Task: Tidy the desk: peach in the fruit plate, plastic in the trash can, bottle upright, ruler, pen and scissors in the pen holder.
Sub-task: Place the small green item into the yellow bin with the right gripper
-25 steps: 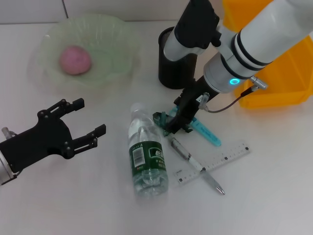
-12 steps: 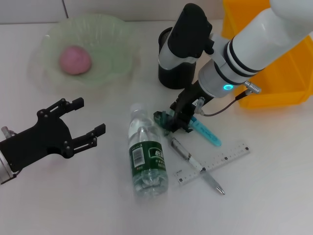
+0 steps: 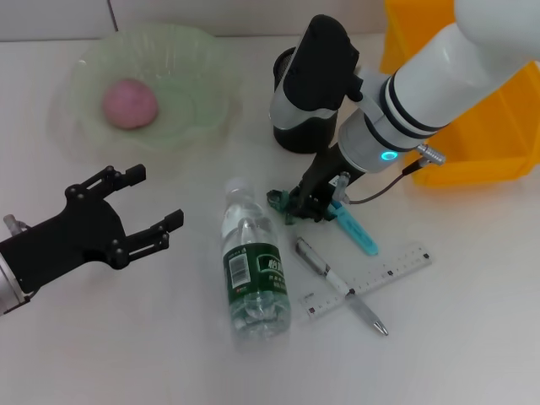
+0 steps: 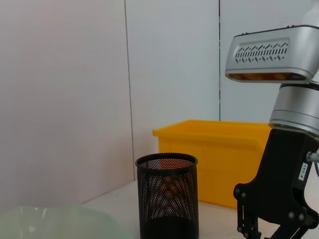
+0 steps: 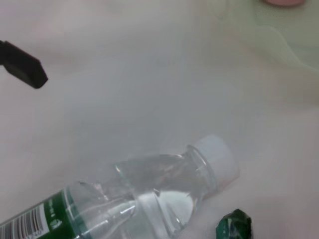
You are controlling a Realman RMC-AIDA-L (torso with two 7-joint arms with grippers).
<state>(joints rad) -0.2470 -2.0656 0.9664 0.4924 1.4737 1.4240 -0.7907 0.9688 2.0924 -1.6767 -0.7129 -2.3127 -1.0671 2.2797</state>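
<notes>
head view: right pincer (image 3: 310, 202) is closing low on the crumpled green wrapper for a move to the trash can. left pincer (image 3: 135, 211) hangs open, well apart.

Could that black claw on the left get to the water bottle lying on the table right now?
Probably yes. The left gripper hangs open beside the bottle, with only bare table between them. The right gripper is busy at the crumpled green wrapper on the bottle's far side, so it shouldn't block the way.
</notes>
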